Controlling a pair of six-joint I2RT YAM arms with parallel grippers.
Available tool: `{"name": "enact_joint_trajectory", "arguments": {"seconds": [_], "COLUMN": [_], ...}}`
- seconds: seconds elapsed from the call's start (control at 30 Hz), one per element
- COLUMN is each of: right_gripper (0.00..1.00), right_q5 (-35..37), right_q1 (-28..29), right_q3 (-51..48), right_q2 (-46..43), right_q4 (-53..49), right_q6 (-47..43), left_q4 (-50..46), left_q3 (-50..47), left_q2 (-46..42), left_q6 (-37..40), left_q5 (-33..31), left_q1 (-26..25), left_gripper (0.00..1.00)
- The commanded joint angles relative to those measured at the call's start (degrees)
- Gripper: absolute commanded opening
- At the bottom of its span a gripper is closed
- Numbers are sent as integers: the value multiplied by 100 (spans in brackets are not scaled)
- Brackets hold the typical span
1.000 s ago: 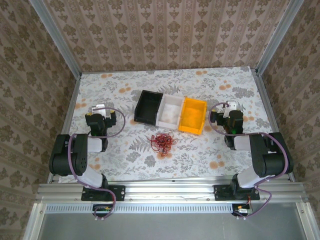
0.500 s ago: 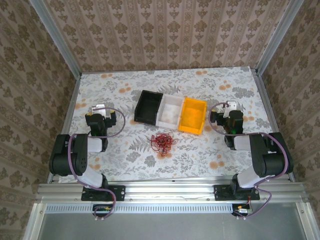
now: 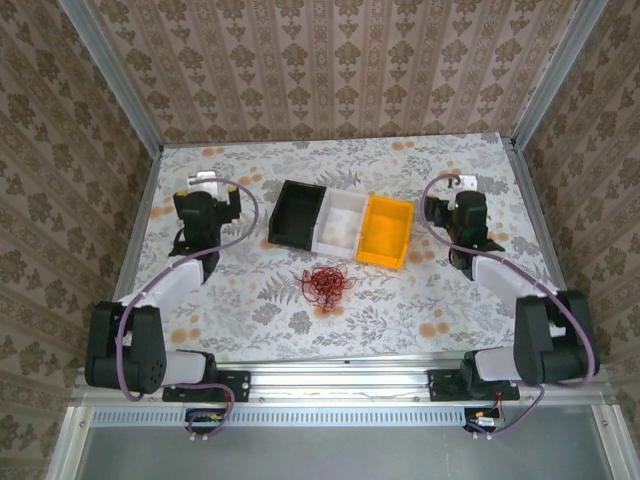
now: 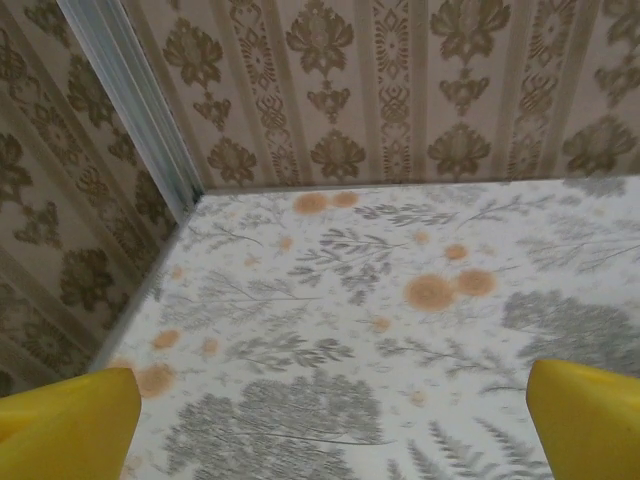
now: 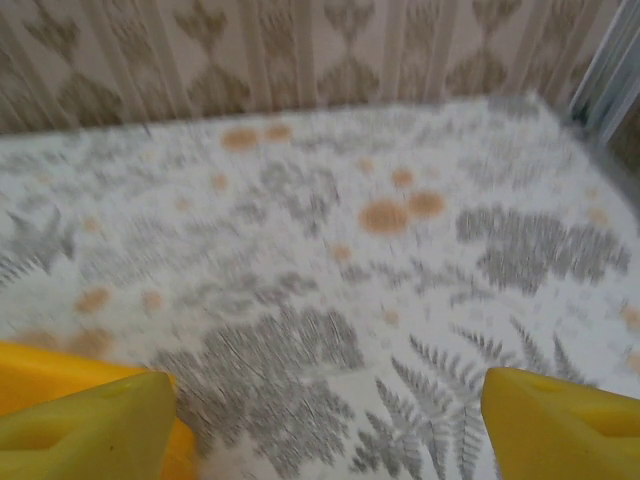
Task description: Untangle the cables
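The cables (image 3: 323, 285) are a small loose tangle of thin red wires lying on the patterned table in front of the bins, with no gripper touching them. My left gripper (image 3: 206, 188) hangs over the far left of the table, well left of the tangle. In its wrist view the left gripper (image 4: 330, 440) stands open, yellow fingertips (image 4: 65, 425) wide apart over bare tabletop. My right gripper (image 3: 461, 192) hangs over the far right, beyond the yellow bin. In its wrist view the right gripper (image 5: 325, 430) is open, with nothing between its fingers (image 5: 565, 425).
Three bins stand in a row behind the tangle: black (image 3: 297, 214), white (image 3: 343, 220), yellow (image 3: 386, 231). Patterned walls and aluminium posts (image 3: 108, 72) close in the table. A yellow bin edge (image 5: 40, 362) shows behind the right gripper's left finger.
Both arms have stretched forward from their folded pose, carrying both grippers toward the far side of the table. The red tangle has not moved.
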Motion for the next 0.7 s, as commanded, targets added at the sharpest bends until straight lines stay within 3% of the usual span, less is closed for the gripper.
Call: {"name": "enact_joint_trajectory", "arguments": {"seconds": [0.0,0.1,0.27,0.47,0.67], "right_gripper": [82,82,83,83,83], "right_q5": [895,1154,694,911,1015], "right_q1": [669,1104,1403,2125,2375], "right_q3": [310,496,447,587,700], "right_q2": [-308,-427,-360,-42,46], "right_q4": [-1331,-1756,-1877,-2005,-2146], "right_q6": [75,653,1993,2224,2199], "left_q4": [-1607,-2177,-2376,-2513,-2609], "left_q3": [481,957,1423,1794,2094], "left_q2": [172,527,1128,1779,2187], "left_q6": [-1178,-1451,-1485,-1784,-1855], "left_q5": [259,1057,1754,1647,1599], "left_q1": [-76,-299,-732,-941,-985], "left_gripper": [100,100,100,100,99]}}
